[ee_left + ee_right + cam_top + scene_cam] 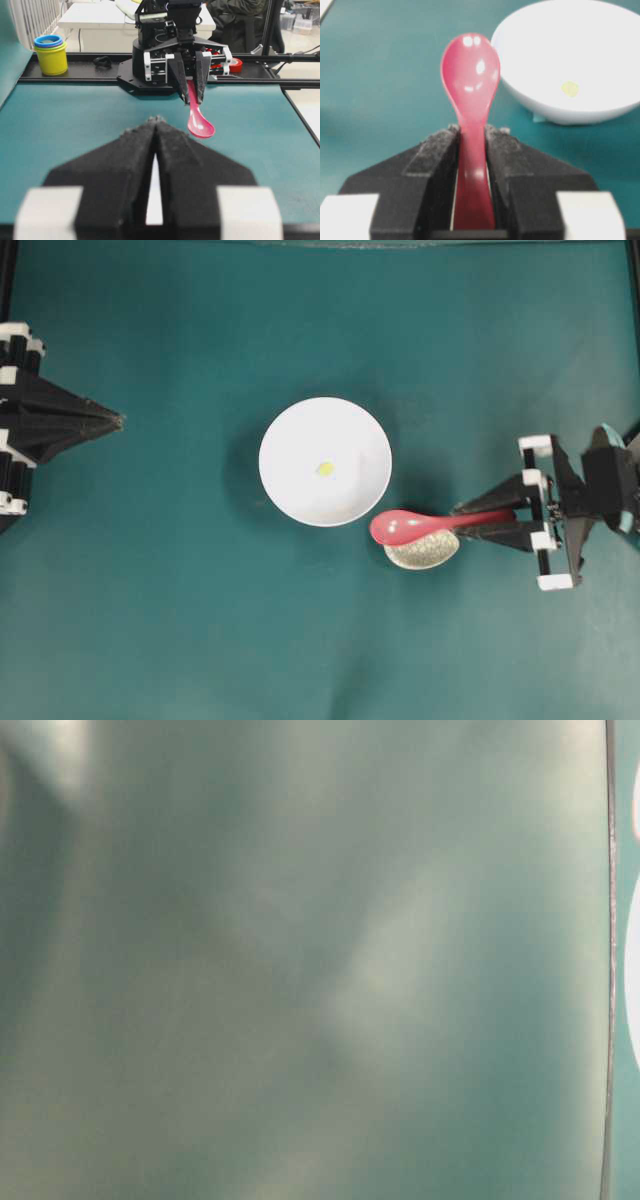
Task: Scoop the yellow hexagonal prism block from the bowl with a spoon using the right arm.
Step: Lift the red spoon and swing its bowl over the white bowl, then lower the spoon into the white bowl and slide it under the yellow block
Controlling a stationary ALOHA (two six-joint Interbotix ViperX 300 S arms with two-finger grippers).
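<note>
- Spoon [471, 95]: your right gripper [472, 131] is clamped on its red-pink handle, one finger on each side; the oval scoop juts out past the fingertips, hollow side up.
- Speckled dish [422, 551]: you find this small beige oval directly under the scoop in the overhead view. From the left wrist view the spoon [198, 119] looks to be off the table, so whether it touches the dish cannot be told.
- Bowl [600, 95]: large, plain white, just beyond the scoop and off to one side of your right gripper; scoop and rim are near, not touching.
- Yellow hexagonal prism block [570, 89]: tiny, lying on the bowl's floor near the middle.
- Left gripper [118, 421]: farthest from your right gripper, across the bowl and well apart from it, fingers pressed together on nothing.
- Table-level view: blurred teal, nothing readable.
</note>
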